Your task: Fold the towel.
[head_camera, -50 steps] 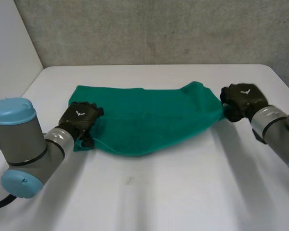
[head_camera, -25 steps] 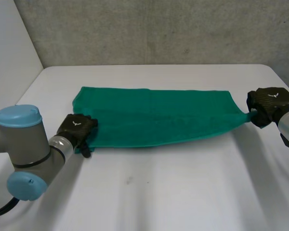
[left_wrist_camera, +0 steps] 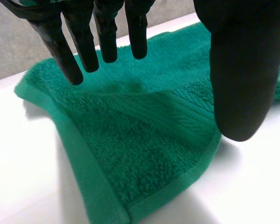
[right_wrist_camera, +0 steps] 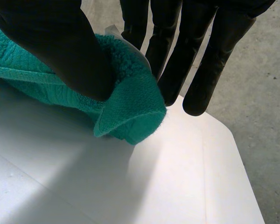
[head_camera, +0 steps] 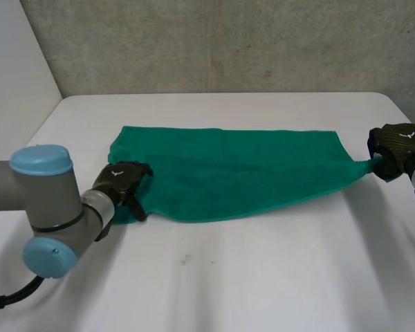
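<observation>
Head camera looks down from behind; each wrist camera sits close over one end of the green terry towel (head_camera: 228, 173).

Plain teal-green towel (head_camera: 235, 173) with a smoother woven band along its hem; white counter (head_camera: 263, 277); black left robot hand (head_camera: 124, 181) and black right robot hand (head_camera: 398, 146); speckled grey wall (head_camera: 228, 41).

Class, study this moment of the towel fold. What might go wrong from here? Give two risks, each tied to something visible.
1. The right hand pinches just the tip of one corner of the green towel; a stronger pull may slip it free.
2. The left hand has straight fingers over the opposite near corner, gripping nothing; the towel may slide across the white table and fold crooked.
</observation>
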Action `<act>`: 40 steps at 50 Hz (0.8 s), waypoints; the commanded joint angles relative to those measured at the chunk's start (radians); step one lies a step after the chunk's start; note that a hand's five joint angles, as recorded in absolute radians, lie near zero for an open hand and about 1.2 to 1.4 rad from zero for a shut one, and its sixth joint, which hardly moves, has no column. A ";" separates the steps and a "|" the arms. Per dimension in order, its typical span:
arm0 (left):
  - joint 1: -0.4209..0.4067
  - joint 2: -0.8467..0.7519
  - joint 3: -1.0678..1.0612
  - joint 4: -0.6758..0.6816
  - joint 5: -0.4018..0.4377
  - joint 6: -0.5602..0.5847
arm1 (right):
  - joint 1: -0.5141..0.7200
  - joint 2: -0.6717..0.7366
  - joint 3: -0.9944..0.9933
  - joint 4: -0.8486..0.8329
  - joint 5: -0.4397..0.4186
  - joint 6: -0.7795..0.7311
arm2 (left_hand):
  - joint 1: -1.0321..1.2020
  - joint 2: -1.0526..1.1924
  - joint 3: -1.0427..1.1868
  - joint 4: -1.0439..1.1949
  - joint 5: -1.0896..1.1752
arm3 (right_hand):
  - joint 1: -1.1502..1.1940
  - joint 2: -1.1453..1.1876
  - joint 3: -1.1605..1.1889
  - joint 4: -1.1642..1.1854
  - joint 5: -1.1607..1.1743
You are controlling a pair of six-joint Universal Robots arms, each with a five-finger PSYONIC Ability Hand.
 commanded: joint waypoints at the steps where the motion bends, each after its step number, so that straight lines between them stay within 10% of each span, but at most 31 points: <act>1: -0.021 -0.062 0.062 0.001 -0.010 0.003 | 0.001 0.001 0.000 -0.003 0.000 0.000 | 0.144 0.148 0.147 0.148 0.144 | 0.434 0.232 0.219 0.209 0.250; 12: -0.016 -0.007 0.076 -0.002 -0.037 0.006 | -0.007 -0.002 -0.011 -0.002 -0.003 0.002 | 1.039 1.043 1.042 1.043 1.038 | 0.434 0.232 0.219 0.209 0.250; 23: 0.035 0.234 -0.053 -0.011 -0.056 0.035 | -0.004 -0.057 -0.045 0.081 -0.003 -0.044 | 1.039 1.043 1.042 1.043 1.039 | 0.434 0.232 0.219 0.209 0.250; 40: 0.097 0.368 -0.249 -0.132 -0.054 0.457 | 0.045 -0.099 -0.048 0.451 0.009 -0.385 | 1.039 1.043 1.042 1.043 1.039 | 0.434 0.232 0.219 0.209 0.250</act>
